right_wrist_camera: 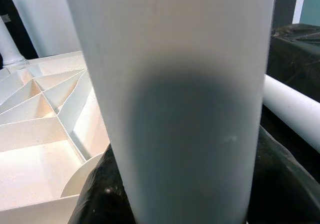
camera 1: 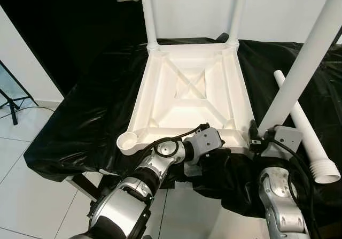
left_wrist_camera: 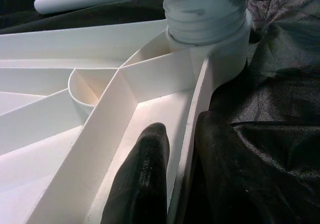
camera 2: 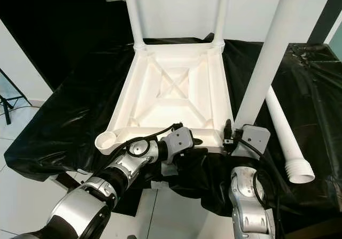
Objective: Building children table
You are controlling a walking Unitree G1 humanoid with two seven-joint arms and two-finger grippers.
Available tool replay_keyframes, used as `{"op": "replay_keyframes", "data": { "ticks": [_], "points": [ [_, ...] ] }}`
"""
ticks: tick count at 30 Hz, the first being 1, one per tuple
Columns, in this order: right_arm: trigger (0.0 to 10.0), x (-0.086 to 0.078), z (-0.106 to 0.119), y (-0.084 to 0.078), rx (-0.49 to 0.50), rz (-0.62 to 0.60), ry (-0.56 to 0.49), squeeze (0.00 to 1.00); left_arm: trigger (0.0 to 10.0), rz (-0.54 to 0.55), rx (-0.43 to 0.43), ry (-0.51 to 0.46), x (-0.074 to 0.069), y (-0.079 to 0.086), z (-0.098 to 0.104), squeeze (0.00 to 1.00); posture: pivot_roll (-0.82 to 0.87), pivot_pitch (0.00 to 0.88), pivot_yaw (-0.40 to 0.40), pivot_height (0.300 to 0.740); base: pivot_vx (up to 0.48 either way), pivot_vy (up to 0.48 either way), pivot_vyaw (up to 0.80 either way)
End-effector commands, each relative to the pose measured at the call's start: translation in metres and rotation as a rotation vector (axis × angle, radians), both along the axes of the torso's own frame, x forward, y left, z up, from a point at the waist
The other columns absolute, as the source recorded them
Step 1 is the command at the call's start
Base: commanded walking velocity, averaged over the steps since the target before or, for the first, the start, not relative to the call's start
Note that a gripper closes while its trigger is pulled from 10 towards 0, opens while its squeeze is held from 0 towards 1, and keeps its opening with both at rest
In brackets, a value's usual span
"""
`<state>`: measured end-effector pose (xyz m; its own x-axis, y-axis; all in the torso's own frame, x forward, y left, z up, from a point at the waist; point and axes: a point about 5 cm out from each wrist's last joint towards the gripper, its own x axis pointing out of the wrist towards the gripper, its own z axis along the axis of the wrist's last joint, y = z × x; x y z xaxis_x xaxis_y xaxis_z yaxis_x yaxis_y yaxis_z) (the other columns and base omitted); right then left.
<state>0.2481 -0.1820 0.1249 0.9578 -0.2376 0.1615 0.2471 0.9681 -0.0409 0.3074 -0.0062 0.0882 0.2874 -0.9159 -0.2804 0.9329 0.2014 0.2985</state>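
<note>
Tabletop: white plastic tabletop (camera 1: 189,97) lies upside down on a black-draped surface (camera 1: 80,126), ribs up, two legs (camera 1: 149,14) already standing in the far corner sockets.
Leg in hand: third leg (camera 1: 304,62) stands nearly upright, leaning a little to the right, its threaded end at the near right socket (left_wrist_camera: 210,21); from the left wrist view the thread looks only partly seated.
Right gripper: right gripper (camera 1: 262,138) is at the base of this leg; the right wrist view has the leg pressed close between the fingers, so I judge it clamped on the leg.
Left gripper: left gripper (left_wrist_camera: 177,184) pinches the tabletop's near rim wall, one finger inside, one outside, closed on it.
Spare part: fourth leg (camera 1: 304,132) lies on the cloth to the right; the near left socket (camera 1: 127,140) is empty.
Doing it well: bring the leg square to the socket before turning, or the thread may cross; keep the left hold firm so the top does not spin.
</note>
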Motion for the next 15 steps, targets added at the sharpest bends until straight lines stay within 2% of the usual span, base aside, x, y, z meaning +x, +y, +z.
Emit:
{"op": "replay_keyframes", "data": {
  "ticks": [1,2,3,4,6,7,8,9,11,12,13,15],
  "points": [
    [7.3,0.0,-0.011,-0.006,0.002,-0.04,0.051,0.0,7.9,0.055,0.086,0.09,-0.005,0.016,-0.026,0.0,-0.16,0.0,0.061,0.74,0.0,0.0,0.0],
    [10.0,0.0,-0.011,-0.004,-0.003,-0.032,0.055,0.0,8.0,0.055,0.086,0.09,-0.005,0.016,-0.026,0.0,-0.16,0.0,0.061,0.74,0.0,0.0,0.0],
    [10.0,0.001,-0.012,0.003,-0.016,0.052,0.057,1.0,7.9,0.055,0.084,0.09,-0.005,0.016,-0.026,0.0,-0.16,0.0,0.06,0.74,0.0,0.0,0.0],
    [10.0,0.001,-0.012,0.003,-0.016,0.052,0.057,1.0,7.9,0.055,0.084,0.09,-0.005,0.016,-0.026,0.0,-0.16,0.0,0.06,0.74,0.0,0.0,0.0],
    [10.0,0.004,-0.013,0.015,-0.031,0.248,0.082,1.0,8.0,0.058,0.083,0.091,-0.005,0.017,-0.026,0.0,-0.16,0.0,0.059,0.74,0.0,0.0,0.0],
    [10.0,0.004,-0.013,0.015,-0.031,0.248,0.082,1.0,8.0,0.058,0.083,0.091,-0.005,0.017,-0.026,0.0,-0.16,0.0,0.059,0.74,0.0,0.0,0.0],
    [10.0,0.005,-0.012,0.016,-0.058,0.326,0.093,1.0,8.0,0.059,0.084,0.091,-0.005,0.017,-0.026,0.0,-0.16,0.0,0.061,0.74,0.0,0.0,0.0],
    [10.0,0.007,-0.012,0.012,-0.082,0.389,0.121,0.0,8.0,0.058,0.086,0.092,-0.005,0.017,-0.026,0.0,-0.17,0.0,0.062,0.74,0.0,0.0,0.0],
    [10.0,0.009,-0.011,0.007,-0.098,0.425,0.14,0.0,8.0,0.057,0.087,0.092,-0.005,0.017,-0.026,0.0,-0.17,0.0,0.062,0.74,0.0,0.0,0.0],
    [10.0,0.01,-0.008,-0.003,-0.136,0.465,0.148,0.0,8.0,0.056,0.088,0.092,-0.005,0.017,-0.026,0.0,-0.17,0.0,0.062,0.74,0.0,0.0,0.0],
    [10.0,0.01,-0.008,-0.003,-0.136,0.465,0.148,0.0,8.0,0.056,0.088,0.092,-0.005,0.017,-0.026,0.0,-0.17,0.0,0.062,0.74,0.0,0.0,0.0],
    [10.0,0.01,-0.004,-0.009,-0.162,0.539,0.164,0.0,7.9,0.056,0.085,0.092,-0.005,0.016,-0.026,0.0,-0.17,0.0,0.062,0.74,0.0,0.0,0.0]
  ]
}}
